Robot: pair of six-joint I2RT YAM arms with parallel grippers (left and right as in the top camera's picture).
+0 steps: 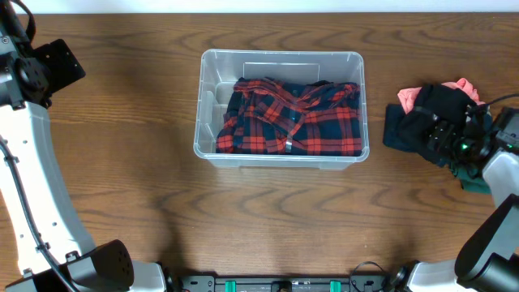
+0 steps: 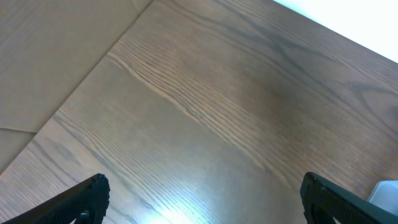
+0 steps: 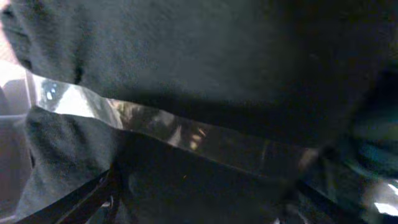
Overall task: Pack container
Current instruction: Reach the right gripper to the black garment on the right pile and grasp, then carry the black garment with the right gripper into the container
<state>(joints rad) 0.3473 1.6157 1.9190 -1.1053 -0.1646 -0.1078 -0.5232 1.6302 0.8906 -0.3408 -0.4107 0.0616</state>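
**Sam:** Brown wood table [image 1: 122, 186] all round, and the clear container [image 1: 280, 55] sits in the middle of it. A red and blue plaid shirt [image 1: 292, 118] lies inside.

**Mia:** Where are the arms?

**Sam:** The left gripper [image 2: 202, 193] hangs over bare wood far to the left. Its fingers are spread wide and hold nothing. The right gripper [image 3: 199, 200] is pushed down into the pile of clothes [image 1: 405, 130] on the right, apart from the container.

**Mia:** Has it grabbed something?

**Sam:** I cannot tell. Its camera shows only black cloth [image 3: 205, 68] with a shiny clear strip [image 3: 186, 134] across it. The fingertips are nearly lost at the bottom.

**Mia:** What could go wrong?

**Sam:** I think it might pinch two things at once. The black cloth lies against a pink piece [image 1: 409, 97] and a green piece [image 1: 474, 180]. Extra bits could drag along and drop on the table. A loose end could also hang over the container's rim.

**Mia:** Anything else hard to see?

**Sam:** The plaid shirt hides most of the container's bottom. I can't count the clothes in the pile either.
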